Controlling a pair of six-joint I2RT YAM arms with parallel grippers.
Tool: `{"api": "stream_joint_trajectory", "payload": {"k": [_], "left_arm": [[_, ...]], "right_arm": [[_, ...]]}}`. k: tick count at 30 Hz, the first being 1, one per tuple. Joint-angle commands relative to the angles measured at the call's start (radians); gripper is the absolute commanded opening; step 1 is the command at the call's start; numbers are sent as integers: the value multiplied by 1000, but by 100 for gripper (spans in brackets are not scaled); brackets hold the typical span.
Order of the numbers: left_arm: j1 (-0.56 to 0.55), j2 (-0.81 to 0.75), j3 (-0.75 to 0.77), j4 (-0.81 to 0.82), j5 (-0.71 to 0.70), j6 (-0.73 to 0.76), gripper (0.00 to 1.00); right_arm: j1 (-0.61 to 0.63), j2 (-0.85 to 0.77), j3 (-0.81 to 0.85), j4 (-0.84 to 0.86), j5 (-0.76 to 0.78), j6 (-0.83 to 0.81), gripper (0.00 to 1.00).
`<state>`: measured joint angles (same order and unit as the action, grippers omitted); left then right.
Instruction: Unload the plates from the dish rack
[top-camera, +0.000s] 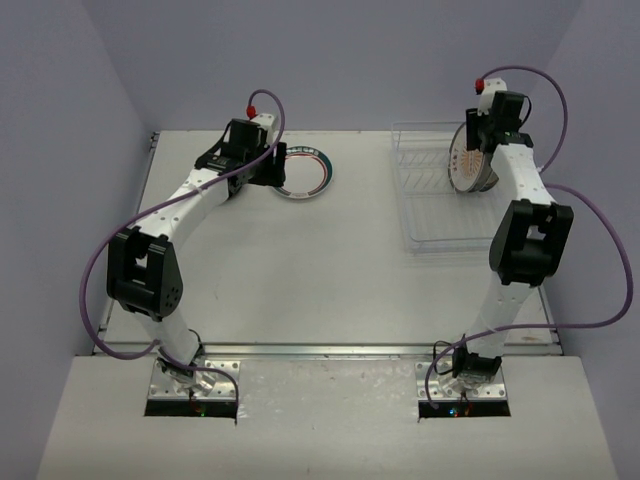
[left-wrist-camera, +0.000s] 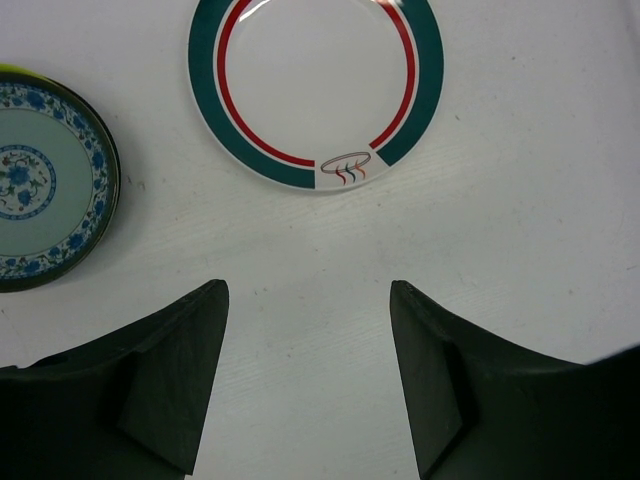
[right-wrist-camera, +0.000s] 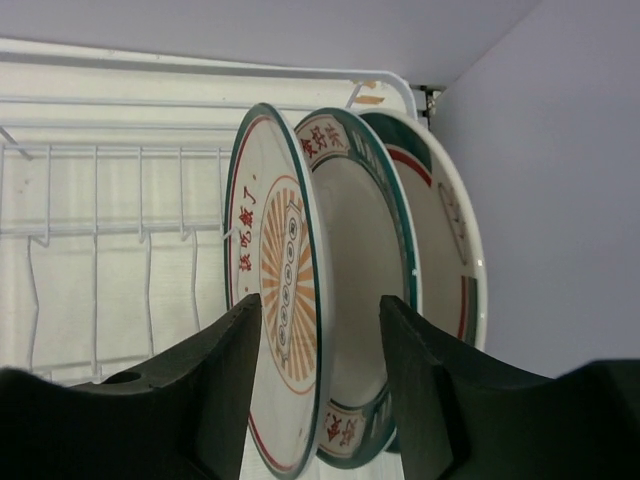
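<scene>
Glossy plates (right-wrist-camera: 275, 290), wire dish rack (top-camera: 425, 190), matt table (left-wrist-camera: 520, 230)

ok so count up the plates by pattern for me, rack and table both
orange sunburst plate, in the rack: 1
lettered green-rim plate, in the rack: 1
green-and-red ringed plates: 2, one racked, one flat on the table
blue flowered plate: 1, atop a stack i can't count
total: 5 plates
</scene>
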<state>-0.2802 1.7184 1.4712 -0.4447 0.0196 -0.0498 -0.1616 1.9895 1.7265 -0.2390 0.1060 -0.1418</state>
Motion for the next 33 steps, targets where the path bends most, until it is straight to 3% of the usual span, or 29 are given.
{"api": "stream_joint_trajectory", "payload": {"k": [1, 6, 14, 18, 24, 26, 29, 31, 33], "left_arm": [[6, -29, -2, 41, 8, 1, 64], [6, -29, -5, 41, 5, 4, 64], [7, -23, 4, 39, 2, 2, 64], [6, -10, 25, 25, 0, 2, 70], [9, 1, 85, -2, -9, 11, 84], [26, -1, 93, -9, 65, 14, 86], [83, -32, 68, 38, 303, -13, 85], [121, -88, -1, 153, 519, -60, 83], [126, -141, -84, 284, 635, -83, 81]], "right_arm": [[3, 44, 61, 8, 11, -25, 51], [4, 81, 51, 30, 43, -54, 43], [26, -21, -40, 110, 66, -110, 7], [56, -100, -97, 166, 81, -164, 0], [114, -185, -80, 204, 152, -218, 0], [127, -217, -78, 223, 169, -228, 0], [136, -280, -48, 179, 119, -171, 0], [136, -322, -17, 45, -44, -87, 0], [136, -384, -27, -59, -235, -28, 0]]}}
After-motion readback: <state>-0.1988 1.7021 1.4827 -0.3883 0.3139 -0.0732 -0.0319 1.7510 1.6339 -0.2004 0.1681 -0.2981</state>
